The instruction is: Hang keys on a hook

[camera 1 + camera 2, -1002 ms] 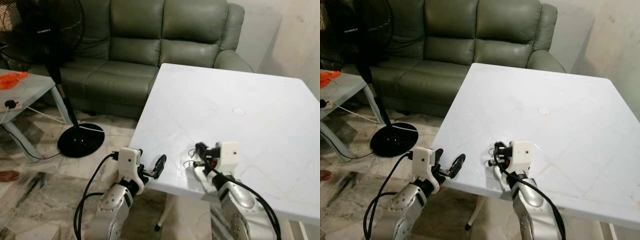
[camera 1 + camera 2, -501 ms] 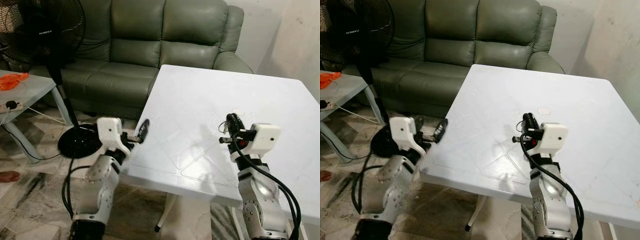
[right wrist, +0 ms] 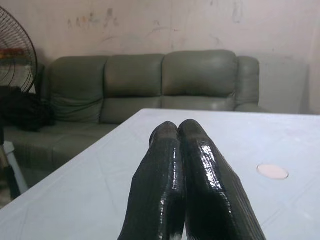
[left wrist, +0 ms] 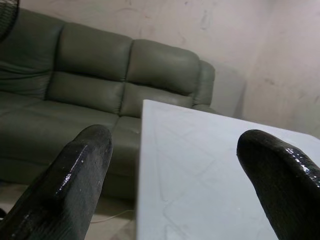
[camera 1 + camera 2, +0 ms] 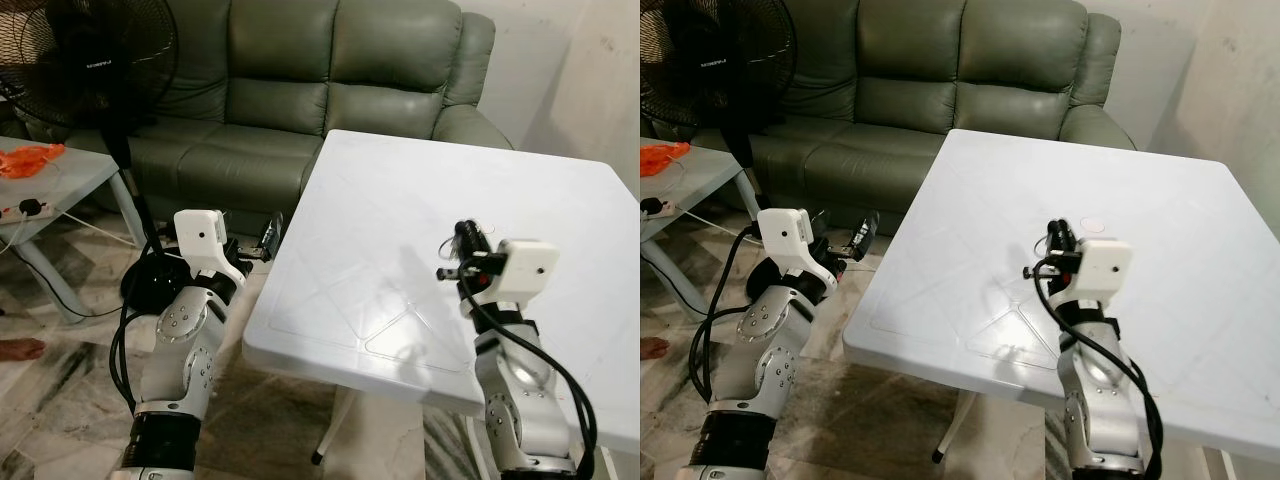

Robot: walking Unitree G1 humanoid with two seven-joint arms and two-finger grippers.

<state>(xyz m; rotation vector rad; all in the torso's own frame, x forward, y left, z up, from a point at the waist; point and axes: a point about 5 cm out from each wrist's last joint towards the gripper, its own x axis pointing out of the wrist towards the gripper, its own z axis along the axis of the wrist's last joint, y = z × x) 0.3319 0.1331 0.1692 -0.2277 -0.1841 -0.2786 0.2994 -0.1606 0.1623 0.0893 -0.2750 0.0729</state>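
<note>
- Left eye view: the right gripper point(image 5: 463, 236) is raised over the white table point(image 5: 400, 190), at 3 o'clock in the picture. Its fingers are pressed together and their long axis runs toward 12 o'clock, to the sofa point(image 5: 300, 90).
- A thin wire loop at the fingertips is probably the key ring point(image 5: 452, 232). The keys themselves are too small to make out.
- Right eye view: the left gripper point(image 5: 866, 234) is off the table's near left corner, at 9 o'clock, well apart from the key ring. The right arm is therefore judged to be the carrying arm.
- Left wrist view: the left fingers point(image 4: 82, 167) are spread wide with nothing between them.
- Right wrist view: the right fingers point(image 3: 165, 165) are closed tip to tip over the tabletop.
- Hook bearing: cannot tell.
</note>
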